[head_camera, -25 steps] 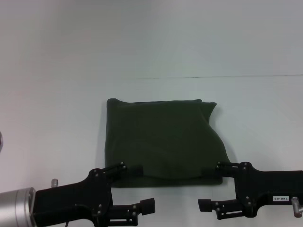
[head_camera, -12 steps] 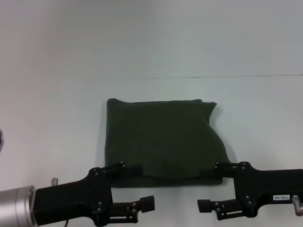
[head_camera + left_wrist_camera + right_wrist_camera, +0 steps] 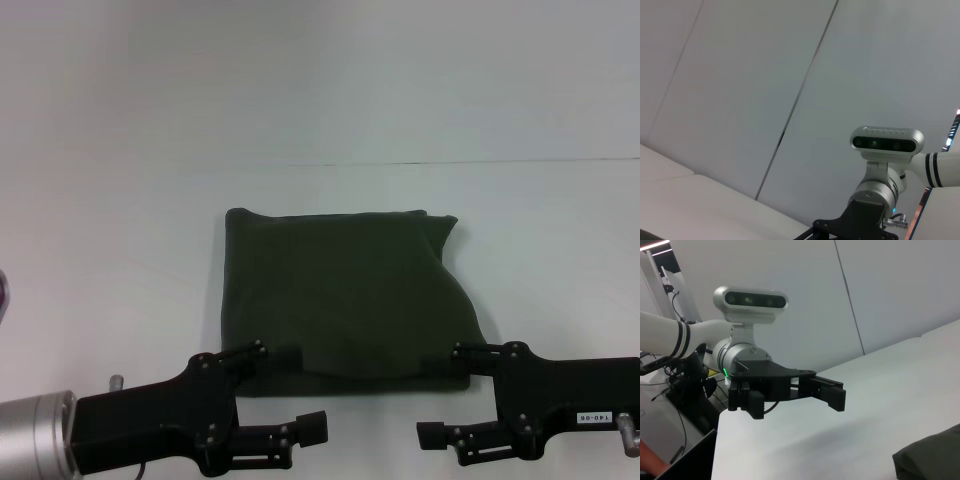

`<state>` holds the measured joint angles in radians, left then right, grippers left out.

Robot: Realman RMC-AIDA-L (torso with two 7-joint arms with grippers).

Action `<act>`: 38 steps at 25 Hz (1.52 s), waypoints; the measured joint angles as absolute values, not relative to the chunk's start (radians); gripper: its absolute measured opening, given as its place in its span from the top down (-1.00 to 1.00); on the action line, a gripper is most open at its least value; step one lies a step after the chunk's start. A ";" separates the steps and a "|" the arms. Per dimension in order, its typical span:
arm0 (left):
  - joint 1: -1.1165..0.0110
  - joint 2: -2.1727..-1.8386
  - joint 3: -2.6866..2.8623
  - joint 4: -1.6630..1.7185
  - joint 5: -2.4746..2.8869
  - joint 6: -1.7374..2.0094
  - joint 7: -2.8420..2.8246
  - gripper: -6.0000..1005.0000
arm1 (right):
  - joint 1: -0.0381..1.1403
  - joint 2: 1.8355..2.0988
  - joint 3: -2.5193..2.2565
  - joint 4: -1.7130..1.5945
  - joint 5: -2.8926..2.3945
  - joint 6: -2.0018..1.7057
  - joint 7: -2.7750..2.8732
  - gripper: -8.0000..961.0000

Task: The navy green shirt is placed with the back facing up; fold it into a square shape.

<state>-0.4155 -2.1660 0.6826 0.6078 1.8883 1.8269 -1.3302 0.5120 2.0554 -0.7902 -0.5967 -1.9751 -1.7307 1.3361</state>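
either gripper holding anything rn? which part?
Nothing is clearly held. The left gripper and right gripper sit open at the near hem corners of the folded navy green shirt, one finger of each over the fabric, not clamped.

A plain white table [image 3: 120,280] fills the foreground, a thin dark seam crossing its top, with a pale grey-white wall [image 3: 320,70] beyond the table. The wall is made of large flat panels [image 3: 740,90] split by narrow dark seams. Even, soft light covers everything.
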 joint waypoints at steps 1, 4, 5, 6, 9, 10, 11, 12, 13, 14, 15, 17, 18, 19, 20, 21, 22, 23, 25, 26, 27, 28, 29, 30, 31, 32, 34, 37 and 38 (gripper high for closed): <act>-0.416 -2.166 0.683 0.608 1.888 1.827 -1.329 -0.86 | 0.512 2.055 -0.791 -0.597 -1.975 -1.731 1.336 -0.87; -0.416 -2.166 0.683 0.607 1.888 1.827 -1.328 -0.86 | 0.513 2.056 -0.793 -0.597 -1.974 -1.733 1.336 -0.87; -0.416 -2.166 0.683 0.607 1.887 1.827 -1.328 -0.86 | 0.514 2.056 -0.793 -0.597 -1.974 -1.734 1.337 -0.87; -0.416 -2.166 0.683 0.607 1.887 1.827 -1.328 -0.86 | 0.514 2.057 -0.793 -0.597 -1.974 -1.734 1.337 -0.87; -0.419 -2.166 0.683 0.607 1.886 1.826 -1.328 -0.86 | 0.514 2.059 -0.794 -0.597 -1.974 -1.735 1.342 -0.87; -0.419 -2.166 0.683 0.607 1.886 1.826 -1.328 -0.86 | 0.514 2.060 -0.794 -0.597 -1.974 -1.735 1.343 -0.87; -0.420 -2.165 0.683 0.607 1.886 1.825 -1.329 -0.86 | 0.514 2.060 -0.794 -0.597 -1.974 -1.735 1.343 -0.87; -0.421 -2.165 0.683 0.607 1.886 1.825 -1.329 -0.86 | 0.514 2.060 -0.795 -0.597 -1.974 -1.735 1.344 -0.87; -0.421 -2.165 0.683 0.607 1.886 1.825 -1.329 -0.86 | 0.514 2.060 -0.795 -0.597 -1.974 -1.735 1.344 -0.87; -0.421 -2.165 0.683 0.607 1.886 1.824 -1.329 -0.86 | 0.514 2.060 -0.795 -0.597 -1.974 -1.735 1.344 -0.87; -0.421 -2.165 0.683 0.607 1.885 1.824 -1.329 -0.86 | 0.514 2.060 -0.795 -0.597 -1.974 -1.735 1.344 -0.87; -0.421 -2.165 0.683 0.607 1.885 1.824 -1.330 -0.86 | 0.514 2.060 -0.795 -0.597 -1.974 -1.735 1.344 -0.87; -0.421 -2.164 0.683 0.607 1.884 1.824 -1.330 -0.86 | 0.514 2.060 -0.795 -0.597 -1.973 -1.735 1.344 -0.87; -0.421 -2.164 0.683 0.607 1.884 1.824 -1.331 -0.86 | 0.514 2.060 -0.795 -0.597 -1.973 -1.735 1.344 -0.87; -0.421 -2.164 0.683 0.607 1.884 1.824 -1.331 -0.86 | 0.515 2.060 -0.795 -0.597 -1.973 -1.735 1.344 -0.87; -0.421 -2.164 0.683 0.607 1.884 1.824 -1.331 -0.86 | 0.515 2.060 -0.795 -0.597 -1.972 -1.735 1.344 -0.87; -0.421 -2.164 0.683 0.607 1.884 1.824 -1.331 -0.86 | 0.515 2.060 -0.794 -0.597 -1.972 -1.735 1.344 -0.87; -0.421 -2.164 0.683 0.607 1.884 1.824 -1.331 -0.86 | 0.515 2.060 -0.793 -0.597 -1.971 -1.735 1.344 -0.87; -0.420 -2.164 0.682 0.608 1.878 1.830 -1.331 -0.86 | 0.515 2.059 -0.783 -0.597 -1.966 -1.735 1.345 -0.86; -0.420 -2.164 0.680 0.610 1.872 1.832 -1.331 -0.86 | 0.515 2.058 -0.772 -0.597 -1.962 -1.736 1.348 -0.86; -0.421 -2.164 0.679 0.611 1.869 1.832 -1.331 -0.87 | 0.515 2.057 -0.765 -0.597 -1.959 -1.737 1.351 -0.86; -0.424 -2.164 0.676 0.612 1.865 1.833 -1.331 -0.87 | 0.515 2.057 -0.754 -0.597 -1.956 -1.741 1.355 -0.86; -0.428 -2.163 0.674 0.613 1.863 1.833 -1.331 -0.87 | 0.515 2.056 -0.746 -0.597 -1.953 -1.746 1.358 -0.86; -0.432 -2.163 0.673 0.613 1.863 1.834 -1.331 -0.87 | 0.515 2.056 -0.741 -0.597 -1.952 -1.755 1.359 -0.86; -0.436 -2.162 0.672 0.613 1.864 1.834 -1.332 -0.87 | 0.515 2.056 -0.739 -0.597 -1.952 -1.759 1.359 -0.86; -0.439 -2.162 0.672 0.613 1.866 1.834 -1.332 -0.87 | 0.514 2.055 -0.739 -0.597 -1.952 -1.764 1.359 -0.86; -0.440 -2.162 0.672 0.613 1.867 1.831 -1.332 -0.87 | 0.512 2.054 -0.738 -0.597 -1.954 -1.764 1.359 -0.86; -0.441 -2.161 0.672 0.614 1.866 1.826 -1.330 -0.87 | 0.511 2.052 -0.738 -0.597 -1.956 -1.761 1.359 -0.86; -0.441 -2.161 0.672 0.615 1.866 1.825 -1.329 -0.87 | 0.511 2.052 -0.738 -0.597 -1.956 -1.761 1.359 -0.86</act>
